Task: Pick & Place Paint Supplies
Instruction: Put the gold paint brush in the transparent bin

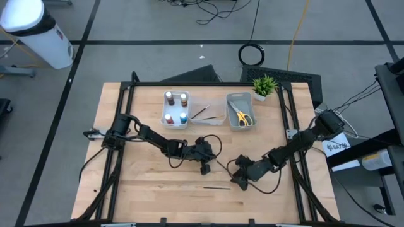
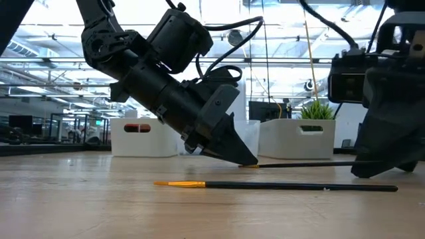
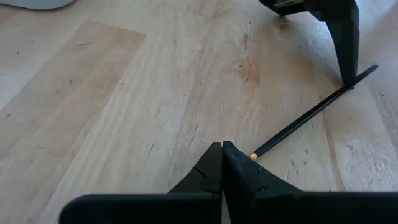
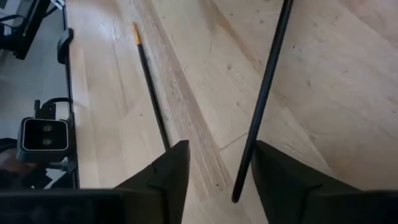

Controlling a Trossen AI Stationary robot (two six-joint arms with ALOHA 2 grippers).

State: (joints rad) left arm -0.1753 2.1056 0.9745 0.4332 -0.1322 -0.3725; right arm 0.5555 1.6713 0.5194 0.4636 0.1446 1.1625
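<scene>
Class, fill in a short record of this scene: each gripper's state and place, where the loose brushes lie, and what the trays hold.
left gripper: shut, tips at one end of a brush
right gripper: open, fingers astride that brush's other end
second brush: loose on table, near front edge
white tray: four paint bottles
grey tray: yellow scissors

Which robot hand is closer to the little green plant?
The right. The right gripper sits low on the table, below the plant at the far edge. The left gripper is farther off toward the table's middle, shut by a brush.
</scene>
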